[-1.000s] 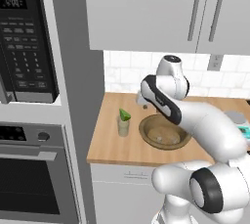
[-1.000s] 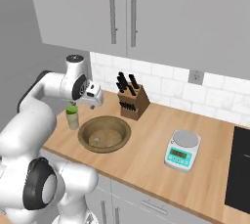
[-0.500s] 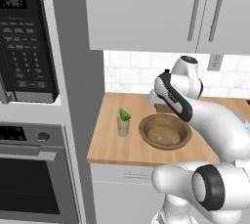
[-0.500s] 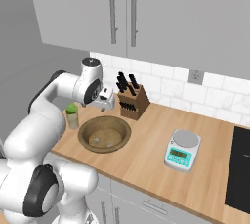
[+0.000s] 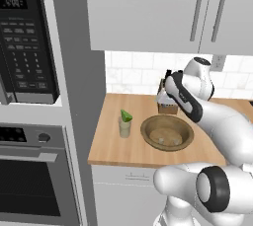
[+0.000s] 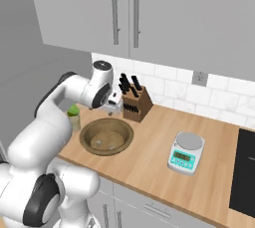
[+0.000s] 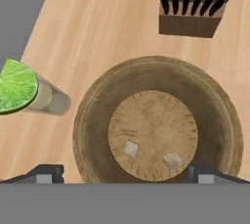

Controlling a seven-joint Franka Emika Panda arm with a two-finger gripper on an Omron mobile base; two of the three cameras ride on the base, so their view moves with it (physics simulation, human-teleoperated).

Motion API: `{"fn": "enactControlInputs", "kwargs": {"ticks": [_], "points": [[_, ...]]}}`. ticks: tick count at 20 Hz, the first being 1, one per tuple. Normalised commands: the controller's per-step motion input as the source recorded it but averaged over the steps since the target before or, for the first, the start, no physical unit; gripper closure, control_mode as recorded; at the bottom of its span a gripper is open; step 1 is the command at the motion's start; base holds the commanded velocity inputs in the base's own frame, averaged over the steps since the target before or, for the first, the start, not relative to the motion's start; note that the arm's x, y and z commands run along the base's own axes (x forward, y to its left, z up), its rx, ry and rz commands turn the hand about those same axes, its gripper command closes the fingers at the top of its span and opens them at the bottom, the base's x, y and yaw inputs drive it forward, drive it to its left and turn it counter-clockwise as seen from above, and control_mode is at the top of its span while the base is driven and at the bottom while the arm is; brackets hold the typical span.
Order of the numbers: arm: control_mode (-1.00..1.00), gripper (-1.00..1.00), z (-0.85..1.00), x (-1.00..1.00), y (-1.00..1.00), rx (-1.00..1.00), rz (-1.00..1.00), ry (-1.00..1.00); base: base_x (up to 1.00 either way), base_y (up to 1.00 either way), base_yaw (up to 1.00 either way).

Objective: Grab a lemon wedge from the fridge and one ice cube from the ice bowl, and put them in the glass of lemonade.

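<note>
Two ice cubes (image 7: 131, 148) lie on the flat floor of the ice bowl (image 7: 88, 120), apart from each other and toward the edge of the floor nearer the camera in the hand view. The bowl stands on the wooden counter (image 5: 113, 143), between the glass of lemonade (image 5: 124, 127) and the knife block (image 6: 135, 103). The lemon wedge (image 5: 126, 116) sits on the rim of the glass, so that half of the task appears done. The gripper (image 7: 124, 173) hangs above the bowl, its fingers spread wide and empty.

Handling, as a judgement: each cube is small, light, rigid and probably slick, so it may skid across the smooth bowl floor or squirt from a hard pinch. The soundest hold is across two opposite flat faces, with the fingertips lowered almost to the floor on either side of one cube. The cube on the left in the hand view stands farther from the bowl's sloping wall and looks the easier of the two to straddle.
</note>
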Motion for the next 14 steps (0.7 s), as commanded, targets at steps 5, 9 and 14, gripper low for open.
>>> {"fn": "enactControlInputs", "kwargs": {"ticks": [5,9,14], "points": [[-1.0,-1.0,0.0,0.0,-0.33,0.03,-0.03,0.0,0.0,0.0,0.0],[-1.0,-1.0,-0.01,0.0,-0.25,0.0,-0.02,0.0,0.0,0.0,0.0],[-1.0,-1.0,-0.27,-0.2,-0.05,0.0,-0.02,0.02,0.0,0.0,0.0]]}}
